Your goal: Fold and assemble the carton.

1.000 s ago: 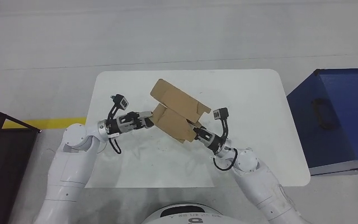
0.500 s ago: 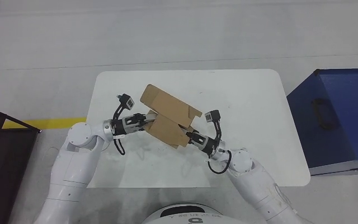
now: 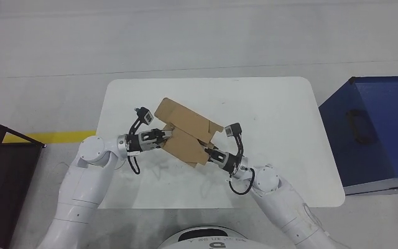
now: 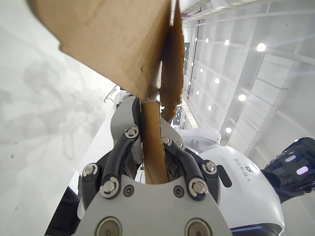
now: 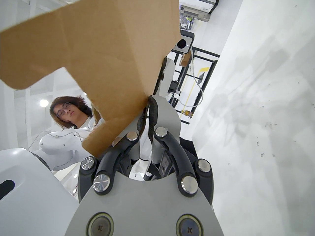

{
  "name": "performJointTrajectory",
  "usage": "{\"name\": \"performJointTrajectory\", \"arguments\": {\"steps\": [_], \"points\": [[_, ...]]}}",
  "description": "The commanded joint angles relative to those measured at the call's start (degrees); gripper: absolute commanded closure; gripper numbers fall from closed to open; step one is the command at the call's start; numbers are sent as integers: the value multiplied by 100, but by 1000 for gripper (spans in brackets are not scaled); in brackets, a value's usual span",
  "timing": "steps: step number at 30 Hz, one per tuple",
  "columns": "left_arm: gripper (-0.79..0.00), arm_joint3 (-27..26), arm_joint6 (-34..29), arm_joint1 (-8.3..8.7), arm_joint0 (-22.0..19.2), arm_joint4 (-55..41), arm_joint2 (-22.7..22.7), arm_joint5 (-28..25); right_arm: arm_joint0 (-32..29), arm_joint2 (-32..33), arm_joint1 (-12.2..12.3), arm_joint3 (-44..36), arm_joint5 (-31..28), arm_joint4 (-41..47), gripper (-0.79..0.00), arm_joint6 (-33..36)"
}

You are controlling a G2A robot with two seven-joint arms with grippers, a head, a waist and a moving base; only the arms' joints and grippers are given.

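Observation:
A brown carton hangs tilted above the middle of the white table, between both arms. My left gripper is shut on a flap at the carton's left end; in the left wrist view that flap stands pinched between the fingers, with the carton body spreading beyond. My right gripper is just opening at the lower right end. In the right wrist view the cardboard fans out from its slightly parted fingers.
A blue bin stands off the table's right side. A black frame sits at the left, beside a yellow floor line. The table's far right half lies bare.
My right arm has carried the carton to the left and a little toward me. Its shape has hardly changed as the two grippers came closer together.

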Motion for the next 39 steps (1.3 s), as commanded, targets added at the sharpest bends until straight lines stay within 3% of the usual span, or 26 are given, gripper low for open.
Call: {"name": "performJointTrajectory", "arguments": {"steps": [1, 16, 23, 26, 39], "points": [[0, 77, -18, -3, -27, -159, 6, 40, 3, 40, 6, -18, -47, -114, -671, -104], [0, 630, -326, -2, -355, -869, -39, -303, -379, 851, 139, -673, -405, -628, -693, -972], [0, 749, -187, 19, -465, -689, -77, -493, -820, 1427, 227, -1392, -661, -973, -539, -1281], [0, 722, -129, 29, -475, -543, -76, -632, -883, 1427, 235, -1563, -643, -1074, -499, -1301], [0, 381, -224, 83, -285, -405, -100, -858, -419, 938, 193, -1234, -142, -2221, -526, -1357]]}}
